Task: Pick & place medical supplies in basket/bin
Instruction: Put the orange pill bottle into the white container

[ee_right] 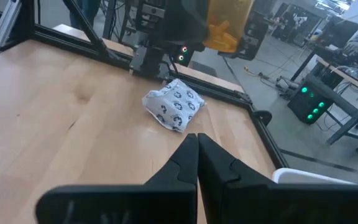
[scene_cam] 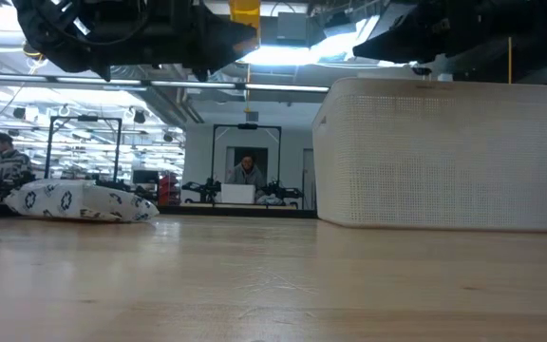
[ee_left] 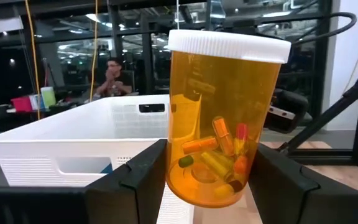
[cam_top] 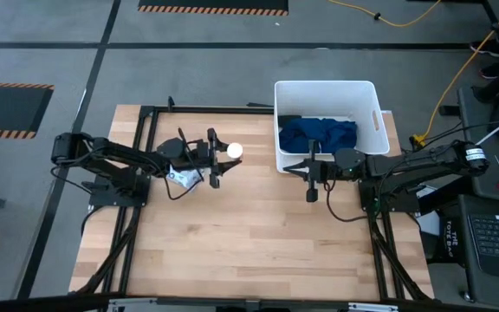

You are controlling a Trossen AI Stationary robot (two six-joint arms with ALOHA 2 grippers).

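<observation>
a: pill bottle (ee_left: 224, 118) first — orange see-through plastic, white cap, small orange, yellow and red capsules heaped at its bottom. where is it?

b: held in the left gripper (cam_top: 214, 159), on the left half of the counter (cam_top: 249, 251), lifted off the wood. the fingers (ee_left: 135, 180) are closed against both sides of its lower body. from above only the white cap (cam_top: 234, 150) shows clearly.

a: which way does it point?

b: in the left wrist view its long axis stands upright between the fingers, cap at the top, toward the white tub (cam_top: 372, 113).

a: what lies near it?

b: just beside the left gripper, the white packet with dark printed marks (cam_top: 183, 178) lies flat on the counter; in the right wrist view it looks crumpled (ee_right: 174, 104). nothing stands between the bottle and the tub.

a: and further right?

b: the tub sits at the counter's far right, with the dark-blue cloth (cam_top: 319, 134) bunched inside it. the right gripper (cam_top: 312, 184) is at the tub's near wall, its fingers (ee_right: 188, 163) pressed together with nothing between them.

a: the low view?

b: packet left (scene_cam: 82, 202), tub's ribbed wall right (scene_cam: 444, 157), a person seated in the room behind.
</observation>
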